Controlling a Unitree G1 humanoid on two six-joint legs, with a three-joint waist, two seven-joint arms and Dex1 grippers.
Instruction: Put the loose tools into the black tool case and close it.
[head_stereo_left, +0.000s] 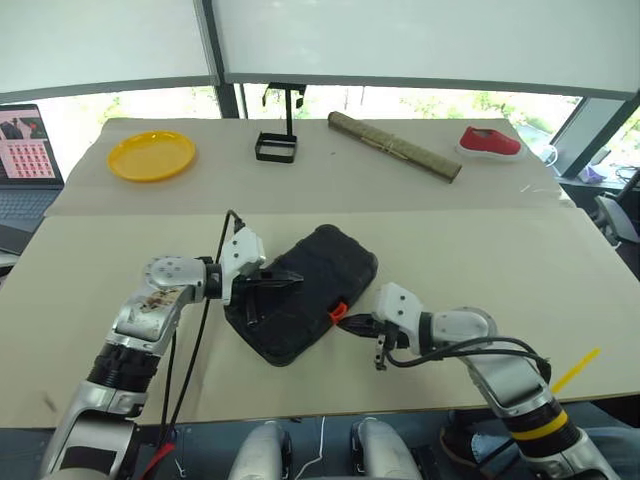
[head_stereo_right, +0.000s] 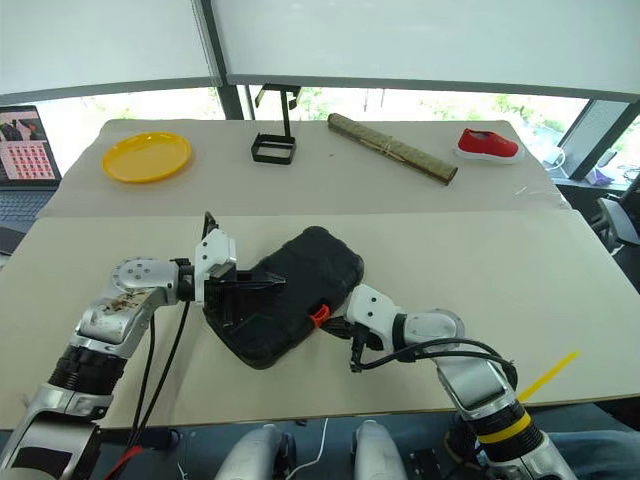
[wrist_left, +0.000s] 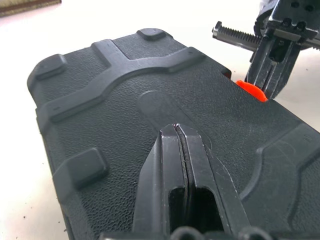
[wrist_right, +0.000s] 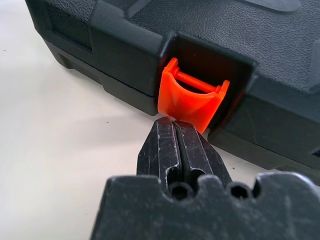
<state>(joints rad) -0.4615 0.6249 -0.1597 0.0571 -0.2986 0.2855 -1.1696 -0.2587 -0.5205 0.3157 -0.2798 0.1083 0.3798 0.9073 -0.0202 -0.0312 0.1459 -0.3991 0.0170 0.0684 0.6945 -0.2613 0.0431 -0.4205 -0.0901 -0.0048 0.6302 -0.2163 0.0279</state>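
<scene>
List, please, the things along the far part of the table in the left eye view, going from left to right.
yellow plate → black wire-frame stand → rolled mat → red shoe

The black tool case (head_stereo_left: 305, 293) lies shut mid-desk, with both grippers close up against it. The left tool (head_stereo_left: 290, 281), fingers pressed together, rests on the lid, blocking that side. The right tool (head_stereo_left: 345, 322), pinched too, crowds the orange latch (wrist_right: 192, 100). Far back, the yellow plate (head_stereo_left: 151, 155), wire stand (head_stereo_left: 276, 146), rolled mat (head_stereo_left: 394, 145) and red shoe (head_stereo_left: 489, 142) line the desk's rear edge.
</scene>
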